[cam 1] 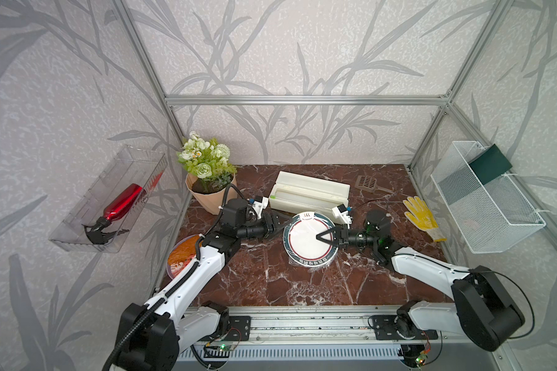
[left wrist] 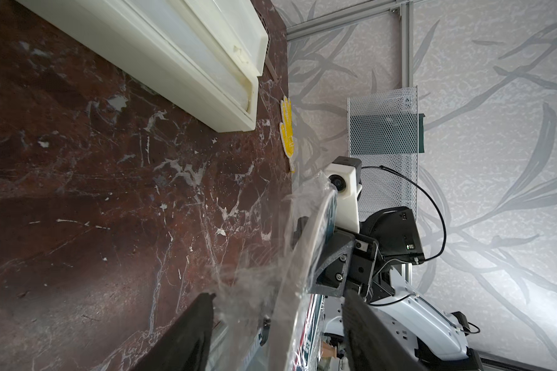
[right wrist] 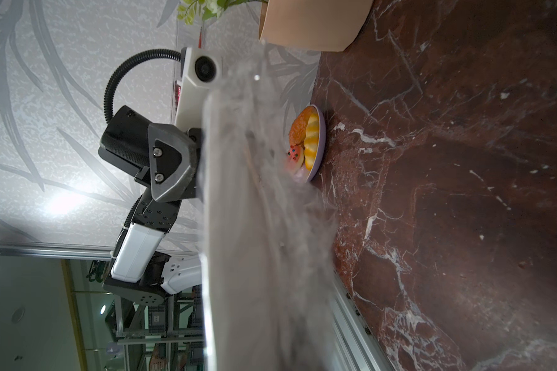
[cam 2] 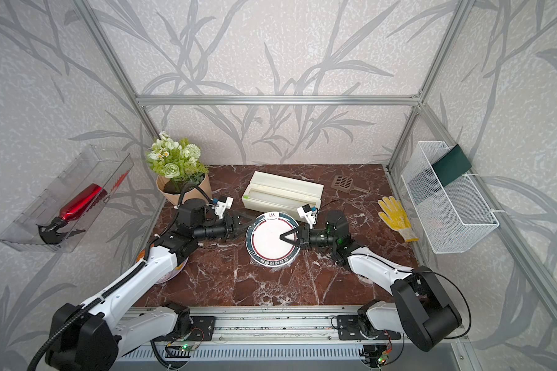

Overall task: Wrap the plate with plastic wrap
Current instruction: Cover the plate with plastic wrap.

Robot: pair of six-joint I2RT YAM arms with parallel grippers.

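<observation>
Nearest the rail the red-brown marble tabletop [cam 1: 270,289] lies bare, and on the robot's left sits a purple plate of toy food [right wrist: 321,135], no part of this job; just beyond, at mid-table, the round white plate with the dark green rim band [cam 1: 298,245] is held up off the marble, for both wrist views show a gap beneath it; the right gripper [cam 1: 319,237] is clenched on the plate's right rim, one finger lying across the white face and its mate underneath; the thin, wrinkled transparent plastic wrap [left wrist: 248,279] passes over the plate's left rim and gathers in a loose bunch below it; the left gripper [cam 1: 280,226] stands at that left edge with jaws parted, rim and film between them but neither pinched; I judge the step in hand to be tucking the loose film under the plate; to do it well, the right grip should hold the plate level and steady, since a thin rim can pivot in a clamp; the left should take only the hanging film, low and clear of the rim, draw it taut, then lay it flat against the underside so it clings; a hard pull risks tearing the film or dragging the plate out of the clamp; farthest back lies the long cream-white dispenser box [cam 1: 309,192], well apart and not needed now.
</observation>
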